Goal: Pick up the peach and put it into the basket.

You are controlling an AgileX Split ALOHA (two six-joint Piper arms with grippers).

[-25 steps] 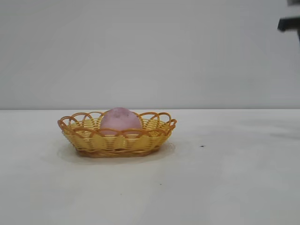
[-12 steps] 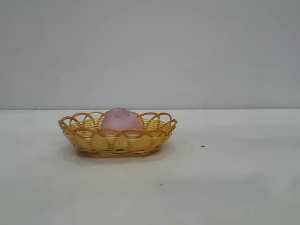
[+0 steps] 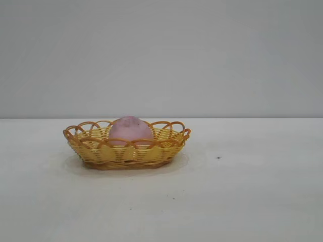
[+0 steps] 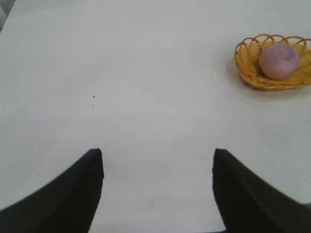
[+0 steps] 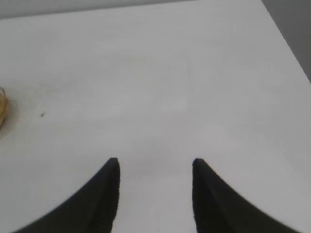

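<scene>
While both grippers hang up high with fingers spread and nothing in them, the left gripper (image 4: 158,167) and the right gripper (image 5: 154,170) stay far from the one basket (image 3: 96,150). One peach (image 3: 130,129) sits inside it. Neither peach nor basket has moved since before. The peach is pink, round and speckled.

Dusty-pink matte rounded peach (image 3: 130,130) sits inside shallow oval yellow-orange wicker basket (image 3: 126,153), dome up, top rising above rim. Dark speckles on peach top, seen in left wrist view (image 4: 279,60). Basket (image 4: 248,68) upright, scalloped looped rim darker orange, weave yellow, wider than peach. Basket left of centre in exterior view.
</scene>
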